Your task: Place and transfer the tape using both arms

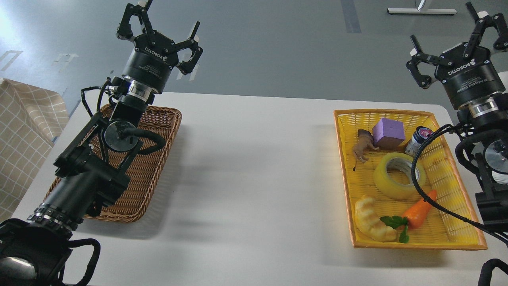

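The tape (398,176), a wide translucent yellow roll with a pale core, lies flat in the middle of the yellow basket (343,159) at the right. My right gripper (456,37) is raised above the basket's far right corner, well apart from the tape, fingers spread open and empty. A black cable from that arm crosses over the tape's right side. My left gripper (158,29) hangs high over the far end of the brown wicker basket (158,159) at the left, also open and holding nothing.
The yellow basket also holds a purple block (388,132), a brown animal figure (363,147), a small jar (416,141), a toy carrot (420,211) and a cream croissant toy (371,220). A white table (254,178) lies between the baskets. A checked cloth (24,131) sits far left.
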`<state>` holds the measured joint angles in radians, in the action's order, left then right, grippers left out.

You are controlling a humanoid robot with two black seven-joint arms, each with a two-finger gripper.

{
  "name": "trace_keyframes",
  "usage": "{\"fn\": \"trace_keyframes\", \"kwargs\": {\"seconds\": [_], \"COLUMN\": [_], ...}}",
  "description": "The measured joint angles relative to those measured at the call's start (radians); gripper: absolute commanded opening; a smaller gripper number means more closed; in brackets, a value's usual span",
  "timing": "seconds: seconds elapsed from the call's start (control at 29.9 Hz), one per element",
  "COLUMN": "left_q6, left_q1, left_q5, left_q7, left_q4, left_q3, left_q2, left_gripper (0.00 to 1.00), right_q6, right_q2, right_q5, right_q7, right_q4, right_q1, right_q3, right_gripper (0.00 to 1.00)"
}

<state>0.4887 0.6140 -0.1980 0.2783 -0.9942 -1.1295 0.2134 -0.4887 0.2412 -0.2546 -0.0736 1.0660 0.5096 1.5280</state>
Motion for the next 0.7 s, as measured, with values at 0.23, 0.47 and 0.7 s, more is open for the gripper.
{"fn": "trace_keyframes", "kwargs": {"seconds": [0.23,0.47,0.7], "left_q6": [0.000,0.000,0.000], "left_q1": [0.000,0.002,0.005], "left_q5": [0.003,0.003,0.003], "left_q7": [0.000,0.000,0.000], "left_q4": [0.002,0.003,0.002], "left_q3": [0.014,0.014,0.013], "left_q2": [0.000,0.000,0.000], "left_gripper": [0.98,0.98,0.98], "right_q6": [0.000,0.000,0.000], "right_q2": [0.000,0.000,-0.001], "right_q5": [0.000,0.000,0.000], "right_q7": [0.000,0.000,0.000], "right_q4": [0.000,0.002,0.002], "right_q1": [-0.001,-0.008,-0.010], "right_q3": [0.000,0.000,0.000], "right_gripper": [1.00,1.00,1.00]}}
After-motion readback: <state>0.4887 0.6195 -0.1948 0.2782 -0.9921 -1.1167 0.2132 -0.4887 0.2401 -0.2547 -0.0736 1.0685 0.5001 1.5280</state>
